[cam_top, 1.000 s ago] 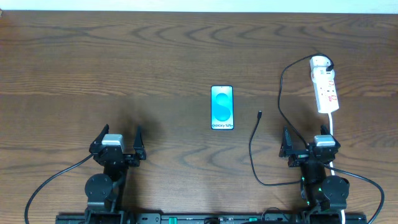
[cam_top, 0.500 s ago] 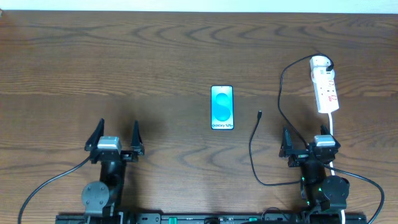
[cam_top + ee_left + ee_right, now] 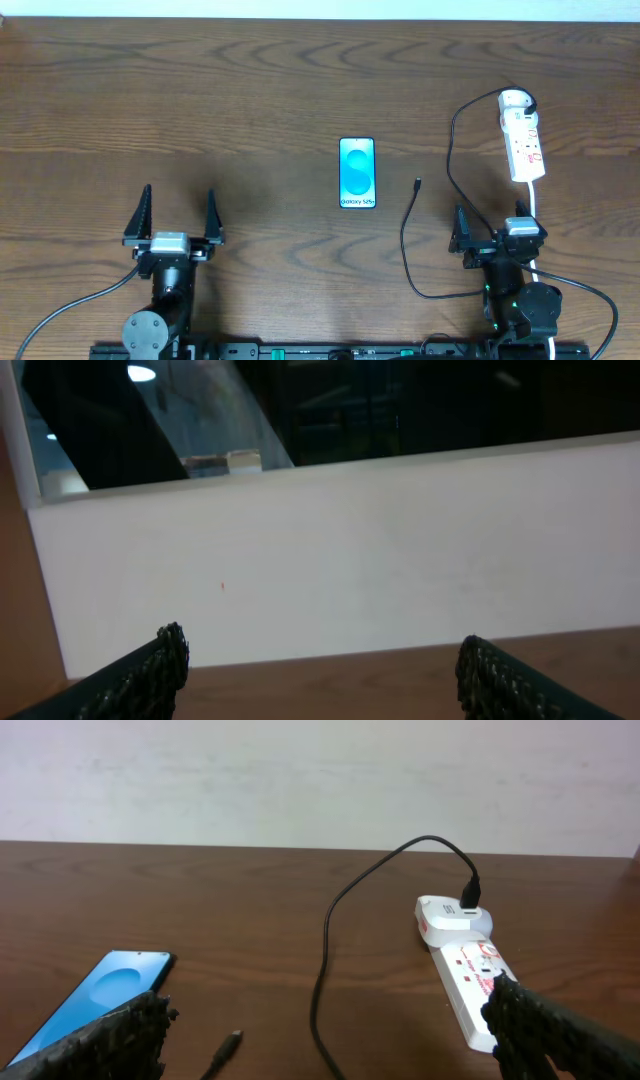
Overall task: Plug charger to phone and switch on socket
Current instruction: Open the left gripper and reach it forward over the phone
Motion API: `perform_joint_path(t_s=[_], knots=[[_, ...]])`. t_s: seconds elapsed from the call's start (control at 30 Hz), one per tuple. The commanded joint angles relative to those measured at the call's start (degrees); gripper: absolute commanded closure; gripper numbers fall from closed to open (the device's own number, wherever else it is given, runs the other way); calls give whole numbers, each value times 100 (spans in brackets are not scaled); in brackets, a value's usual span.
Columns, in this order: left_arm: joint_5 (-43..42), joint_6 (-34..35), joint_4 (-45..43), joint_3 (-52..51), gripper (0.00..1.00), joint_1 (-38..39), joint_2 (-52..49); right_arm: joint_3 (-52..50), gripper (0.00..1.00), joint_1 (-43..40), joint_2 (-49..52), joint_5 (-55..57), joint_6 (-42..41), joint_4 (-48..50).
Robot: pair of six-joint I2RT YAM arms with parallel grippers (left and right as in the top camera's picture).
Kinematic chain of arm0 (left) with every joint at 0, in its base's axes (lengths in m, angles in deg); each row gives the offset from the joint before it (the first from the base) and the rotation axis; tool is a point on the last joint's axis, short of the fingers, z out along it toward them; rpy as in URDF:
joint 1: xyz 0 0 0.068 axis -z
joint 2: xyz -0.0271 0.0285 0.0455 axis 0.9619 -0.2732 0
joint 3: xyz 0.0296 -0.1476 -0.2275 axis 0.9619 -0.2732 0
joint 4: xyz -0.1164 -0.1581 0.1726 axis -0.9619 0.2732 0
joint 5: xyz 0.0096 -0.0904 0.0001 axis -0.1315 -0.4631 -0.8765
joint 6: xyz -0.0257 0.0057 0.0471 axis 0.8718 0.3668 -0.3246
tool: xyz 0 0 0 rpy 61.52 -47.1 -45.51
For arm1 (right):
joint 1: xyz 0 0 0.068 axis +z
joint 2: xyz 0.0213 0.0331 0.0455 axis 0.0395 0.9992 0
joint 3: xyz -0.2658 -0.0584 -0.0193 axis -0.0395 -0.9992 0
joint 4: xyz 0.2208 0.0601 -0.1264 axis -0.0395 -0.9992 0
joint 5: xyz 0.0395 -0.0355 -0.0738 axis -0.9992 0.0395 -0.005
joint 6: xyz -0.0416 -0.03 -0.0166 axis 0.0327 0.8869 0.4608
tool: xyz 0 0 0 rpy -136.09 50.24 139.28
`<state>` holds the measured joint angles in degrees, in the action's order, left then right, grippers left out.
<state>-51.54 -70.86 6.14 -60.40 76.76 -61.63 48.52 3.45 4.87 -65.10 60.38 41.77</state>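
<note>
The phone point(image 3: 357, 173) with a cyan screen lies flat at the table's middle; its corner shows in the right wrist view point(image 3: 95, 1000). The charger, a thin black cable point(image 3: 449, 150), runs from the strip's far end and loops to its plug tip point(image 3: 417, 184), which lies free right of the phone; the tip also shows in the right wrist view point(image 3: 228, 1045). The socket, a white power strip point(image 3: 522, 143), lies at the right point(image 3: 465, 970). My left gripper point(image 3: 172, 206) is open and empty at the front left, well apart from the phone. My right gripper point(image 3: 494, 228) is open and empty, just in front of the strip.
The strip's white cord point(image 3: 533, 205) runs toward the right arm's base. A white wall point(image 3: 340, 550) stands beyond the table's far edge. The dark wooden table point(image 3: 200, 90) carries nothing else.
The left arm has drawn back toward the front left and its fingers now point further up the table. The right arm, phone, cable and strip have not moved.
</note>
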Motion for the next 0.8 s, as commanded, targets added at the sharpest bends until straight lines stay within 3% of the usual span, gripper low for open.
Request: perform_joint_path(t_s=[0.0, 0.13, 0.37, 0.53, 0.77], knots=[[7, -136, 85, 688, 13, -35, -328, -15, 1, 26, -37, 48, 66, -17], [15, -136, 822, 1486, 13, -35, -990, -15, 1, 26, -37, 48, 66, -17], [57, 79, 3410, 3814, 13, -35, -3016, -15, 1, 26, -37, 48, 66, -17], [-1285, 186, 3451, 4242, 13, -28, -3945, -15, 1, 26, -37, 48, 66, -17], [-1233, 339, 3401, 4341, 13, -28, -4426, -15, 1, 26, -37, 48, 66, -17]])
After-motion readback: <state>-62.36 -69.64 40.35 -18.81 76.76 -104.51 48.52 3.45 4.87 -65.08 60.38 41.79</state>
